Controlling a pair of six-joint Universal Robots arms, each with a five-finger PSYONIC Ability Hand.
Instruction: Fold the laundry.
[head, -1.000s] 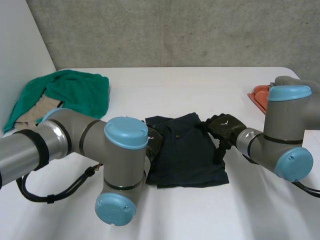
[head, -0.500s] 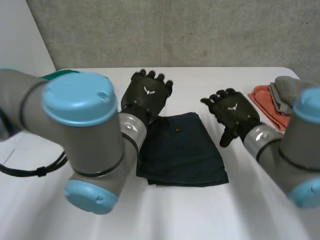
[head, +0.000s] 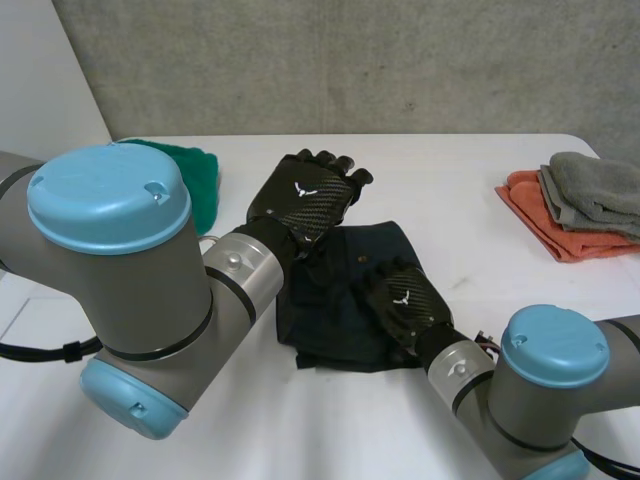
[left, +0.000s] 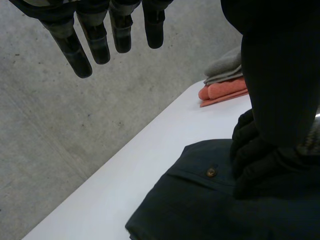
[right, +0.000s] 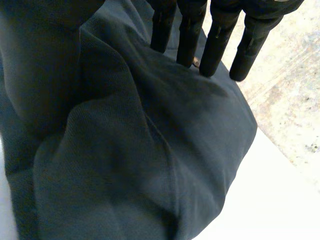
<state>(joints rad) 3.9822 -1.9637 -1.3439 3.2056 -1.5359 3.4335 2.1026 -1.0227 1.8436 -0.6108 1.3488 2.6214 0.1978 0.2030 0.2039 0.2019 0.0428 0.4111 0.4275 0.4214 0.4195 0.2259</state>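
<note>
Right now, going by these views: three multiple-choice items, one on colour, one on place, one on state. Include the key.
1. The cloth under the grey folded towel is:
A) orange
B) yellow
C) white

2. The right hand rests on:
A) that grey towel
B) the dark navy folded garment
C) nothing, it is in the air

3. The left hand is:
A) shut on the garment
B) shut, holding nothing
C) open, fingers straight

Key:
1. A, an orange folded cloth shows beneath the grey towel.
2. B, the right wrist view shows its fingers on navy fabric.
3. C, the left wrist view shows straight fingers holding nothing.
</note>
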